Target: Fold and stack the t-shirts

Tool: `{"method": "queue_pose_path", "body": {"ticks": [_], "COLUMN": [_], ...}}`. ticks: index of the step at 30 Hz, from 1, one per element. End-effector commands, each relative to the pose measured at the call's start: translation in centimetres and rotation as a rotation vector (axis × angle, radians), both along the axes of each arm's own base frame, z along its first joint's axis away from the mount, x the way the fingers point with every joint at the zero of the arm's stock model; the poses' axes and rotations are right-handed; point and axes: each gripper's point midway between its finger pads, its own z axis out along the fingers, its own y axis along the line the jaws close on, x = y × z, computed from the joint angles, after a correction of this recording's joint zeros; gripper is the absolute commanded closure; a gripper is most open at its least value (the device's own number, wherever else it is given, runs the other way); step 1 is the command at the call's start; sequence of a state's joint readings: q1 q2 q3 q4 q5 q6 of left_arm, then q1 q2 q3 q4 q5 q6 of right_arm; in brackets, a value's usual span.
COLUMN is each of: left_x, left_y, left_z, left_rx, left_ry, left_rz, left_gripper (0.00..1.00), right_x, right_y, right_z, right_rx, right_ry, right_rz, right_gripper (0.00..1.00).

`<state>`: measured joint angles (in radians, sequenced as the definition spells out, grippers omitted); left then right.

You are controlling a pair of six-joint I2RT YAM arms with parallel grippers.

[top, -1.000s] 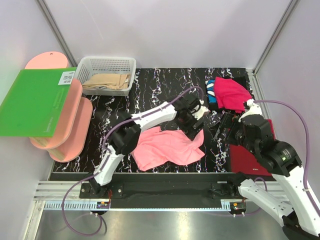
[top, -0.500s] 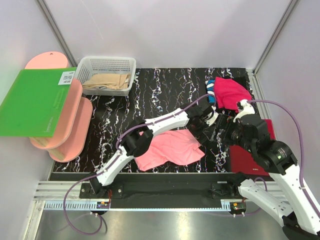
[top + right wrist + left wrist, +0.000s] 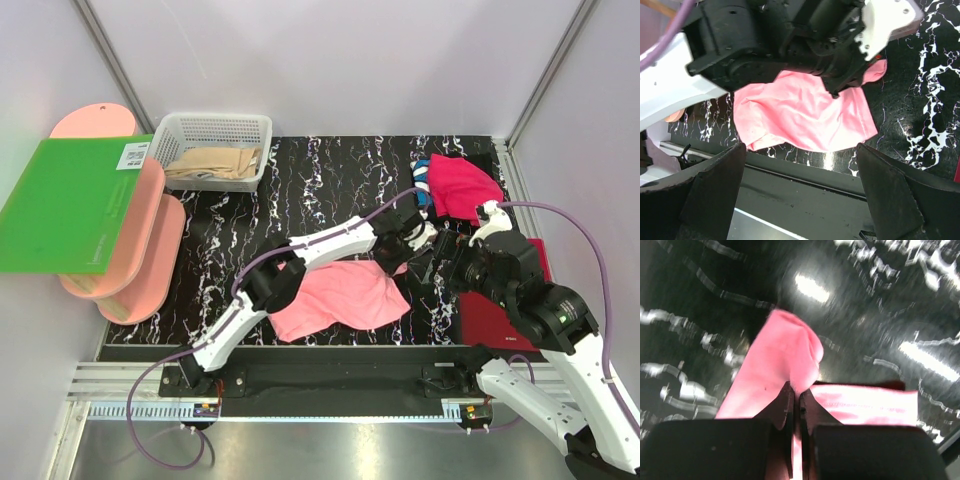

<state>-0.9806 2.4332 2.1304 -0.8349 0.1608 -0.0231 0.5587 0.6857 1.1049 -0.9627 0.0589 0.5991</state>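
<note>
The salmon-pink t-shirt point(image 3: 340, 298) lies crumpled on the black marbled table, front centre. My left gripper point(image 3: 403, 257) is at the shirt's far right corner and is shut on a fold of it point(image 3: 785, 355); cloth shows between the closed tips point(image 3: 795, 391). My right gripper point(image 3: 438, 268) hovers just right of that corner, open and empty point(image 3: 800, 146). From the right wrist view I look down on the pink shirt point(image 3: 800, 115) and the left gripper point(image 3: 837, 87). The magenta t-shirt point(image 3: 462, 188) lies heaped over the blue one point(image 3: 424, 200) at the back right.
A dark-red board point(image 3: 497, 322) lies under the right arm at the right edge. A white basket point(image 3: 215, 120) holding beige cloth stands at the back left. A green board point(image 3: 70, 205) rests on pink boards point(image 3: 135, 265) at the left.
My left gripper moved right to the pink shirt's right corner and shut on it. The right arm shifted a little left and stayed open.
</note>
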Motion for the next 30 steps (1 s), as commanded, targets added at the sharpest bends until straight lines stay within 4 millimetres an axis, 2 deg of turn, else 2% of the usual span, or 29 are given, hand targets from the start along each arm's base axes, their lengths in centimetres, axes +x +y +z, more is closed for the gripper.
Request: {"method": "queue_pose_path", "body": {"ticks": [1, 3, 4, 5, 6, 8, 9, 10, 11, 12, 13, 14, 15, 16, 17, 18, 19, 20, 21, 22, 26, 30], "left_x": [2.7, 3.5, 3.8, 4.3, 3.7, 3.9, 2.9, 2.6, 2.5, 1.2, 0.5, 0.2, -1.0, -1.7, -1.9, -2.7, -3.4, -3.5, -4.1, -4.5, -5.2, -5.5], "left_y": [2.6, 4.6, 6.0, 7.4, 9.2, 12.0, 14.1, 15.4, 17.2, 19.3, 20.8, 22.4, 24.0, 25.4, 26.7, 28.1, 28.9, 29.9, 30.6, 31.1, 31.9, 32.4], "left_z": [9.9, 13.0, 17.1, 18.9, 22.7, 25.9, 28.5, 29.4, 28.9, 30.6, 28.4, 27.9, 28.7, 26.2, 25.5, 26.0, 24.1, 23.6, 23.7, 22.5, 21.5, 21.3], "left_rx": [-0.086, -0.096, -0.133, -0.144, -0.184, -0.205, -0.228, -0.228, -0.202, -0.226, -0.173, -0.160, -0.173, -0.122, -0.110, -0.128, -0.105, -0.097, -0.105, -0.088, -0.093, -0.087], "left_ry": [-0.166, -0.224, -0.306, -0.335, -0.379, -0.426, -0.458, -0.477, -0.468, -0.501, -0.471, -0.472, -0.498, -0.463, -0.456, -0.478, -0.439, -0.438, -0.450, -0.432, -0.415, -0.420], "left_rz": [0.026, 0.034, 0.040, 0.055, 0.064, 0.087, 0.103, 0.107, 0.131, 0.146, 0.145, 0.164, 0.174, 0.173, 0.203, 0.223, 0.226, 0.249, 0.259, 0.261, 0.276, 0.281], "left_gripper": [1.00, 1.00, 1.00, 1.00, 1.00, 1.00, 1.00, 1.00, 1.00, 1.00, 1.00, 1.00, 1.00, 1.00, 1.00, 1.00, 1.00, 1.00, 1.00, 1.00, 1.00, 1.00], "right_x": [0.4, 0.4, 0.3, 0.3, 0.3, 0.4, 0.4, 0.5, 0.6, 0.9, 1.0, 1.4, 1.5, 1.6, 2.3, 2.2, 2.4, 3.3, 3.5, 3.7, 6.4, 8.1], "right_y": [0.1, -0.2, -0.3, -0.3, -0.3, -0.4, -0.6, -0.6, -0.6, -0.6, -0.6, -0.3, 0.1, 0.3, 1.0, 1.6, 2.0, 2.9, 3.5, 4.2, 6.8, 9.6], "right_z": [1.9, 2.1, 2.3, 2.2, 2.2, 1.7, 1.2, 0.8, 0.3, -0.7, -1.4, -2.4, -3.8, -4.7, -6.0, -7.5, -8.4, -9.6, -10.6, -11.1, -13.7, -14.7], "right_rx": [0.019, 0.016, 0.015, 0.015, 0.012, 0.002, -0.010, -0.016, -0.026, -0.043, -0.054, -0.075, -0.090, -0.103, -0.122, -0.130, -0.135, -0.138, -0.140, -0.127, -0.144, -0.173], "right_ry": [-0.075, -0.090, -0.095, -0.096, -0.097, -0.090, -0.083, -0.078, -0.064, -0.042, -0.022, 0.013, 0.055, 0.087, 0.131, 0.180, 0.207, 0.234, 0.258, 0.275, 0.321, 0.325], "right_rz": [0.006, -0.003, -0.001, -0.001, -0.001, -0.005, -0.011, -0.015, -0.016, -0.025, -0.027, -0.025, -0.016, -0.012, 0.000, 0.021, 0.031, 0.045, 0.064, 0.088, 0.135, 0.198], "right_gripper": [0.02, 0.02, 0.02, 0.02, 0.02, 0.02, 0.02, 0.02, 0.02, 0.02, 0.03, 0.03, 0.04, 0.04, 0.05, 0.05, 0.05, 0.05, 0.06, 0.06, 0.08, 0.11]}}
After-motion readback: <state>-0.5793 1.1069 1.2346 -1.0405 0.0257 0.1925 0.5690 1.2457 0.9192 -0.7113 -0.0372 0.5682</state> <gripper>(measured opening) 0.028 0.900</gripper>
